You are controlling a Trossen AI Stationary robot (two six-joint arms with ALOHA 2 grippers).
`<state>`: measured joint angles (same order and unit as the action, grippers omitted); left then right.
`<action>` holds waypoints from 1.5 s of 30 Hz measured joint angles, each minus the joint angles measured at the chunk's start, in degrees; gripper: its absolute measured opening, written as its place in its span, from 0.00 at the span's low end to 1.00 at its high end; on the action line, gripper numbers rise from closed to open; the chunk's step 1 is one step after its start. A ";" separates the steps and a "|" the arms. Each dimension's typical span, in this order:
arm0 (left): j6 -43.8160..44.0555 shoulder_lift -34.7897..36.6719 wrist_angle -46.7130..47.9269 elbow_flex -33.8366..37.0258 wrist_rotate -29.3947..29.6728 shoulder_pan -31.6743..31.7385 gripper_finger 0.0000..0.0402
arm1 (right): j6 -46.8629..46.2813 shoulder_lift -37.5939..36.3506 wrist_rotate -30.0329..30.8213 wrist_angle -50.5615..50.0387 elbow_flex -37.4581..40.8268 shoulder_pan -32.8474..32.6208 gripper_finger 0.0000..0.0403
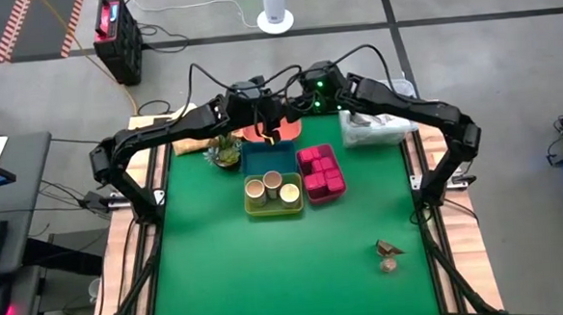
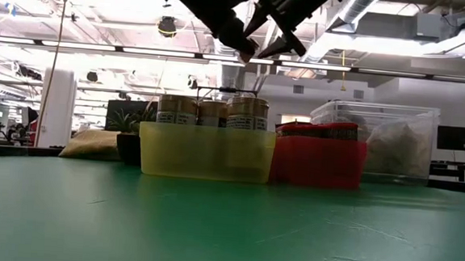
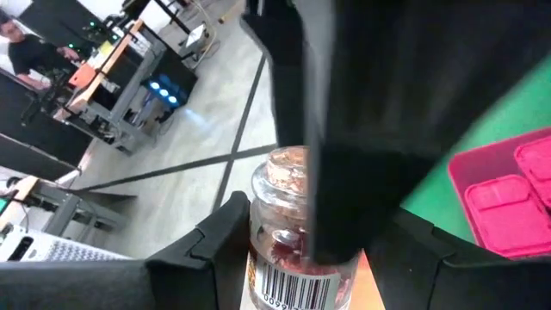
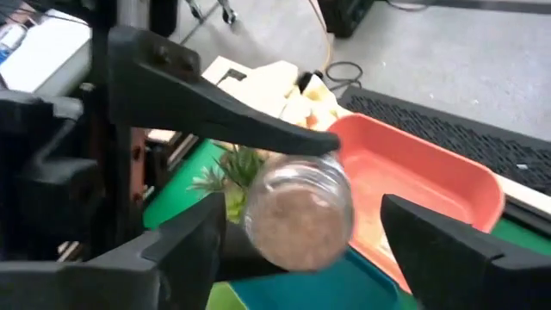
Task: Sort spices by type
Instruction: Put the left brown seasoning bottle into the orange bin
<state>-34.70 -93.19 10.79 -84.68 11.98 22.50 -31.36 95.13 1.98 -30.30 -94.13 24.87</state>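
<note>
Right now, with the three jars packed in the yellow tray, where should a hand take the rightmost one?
Grip the rightmost jar by its upper body, which the low view shows above the yellow tray wall. Come straight down: it stands upright, with neighbours close beside it.

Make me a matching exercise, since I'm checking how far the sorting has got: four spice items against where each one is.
Things:
1. tan jars
2. magenta blocks
3. brown lumps
4. glass jar

Places:
A. on the bare green mat
B. in the left gripper, above the orange tray
C. in the yellow tray
D. in the magenta tray

Pairs: 1-C, 2-D, 3-A, 4-B
</note>
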 joint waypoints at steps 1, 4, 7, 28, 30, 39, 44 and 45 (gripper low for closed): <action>-0.22 0.00 0.14 0.00 -0.25 0.00 0.46 | 0.03 -0.02 0.00 0.36 0.00 0.10 0.79; -1.19 0.00 0.12 0.00 -1.53 -0.04 0.46 | 0.92 -0.07 -0.02 0.45 -0.06 0.44 0.74; -1.24 0.00 0.10 0.00 -1.92 -0.07 0.46 | 1.25 -0.07 -0.55 0.43 -0.04 0.45 0.69; -2.18 -0.09 0.59 0.09 -2.97 -0.11 0.47 | 2.42 -0.66 -6.04 -0.21 -0.09 1.24 0.40; -1.96 -0.09 0.67 0.00 -2.99 -0.11 0.47 | 2.98 -1.08 -6.31 -0.68 -0.06 1.22 0.47; -1.68 0.00 0.11 -0.11 -2.86 -0.07 0.47 | 2.52 -1.16 -8.33 -4.01 0.02 0.90 0.80; -2.97 0.01 -0.28 -0.11 -4.84 -0.09 0.47 | 3.39 -1.03 -8.24 -2.12 0.02 0.63 0.86; -3.46 0.03 -0.27 -0.11 -5.29 -0.09 0.47 | 3.56 -1.03 -8.20 -1.98 0.02 0.63 0.86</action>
<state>-38.16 -93.15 10.52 -84.79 6.70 22.41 -27.80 94.11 -6.22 -32.28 -94.11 25.50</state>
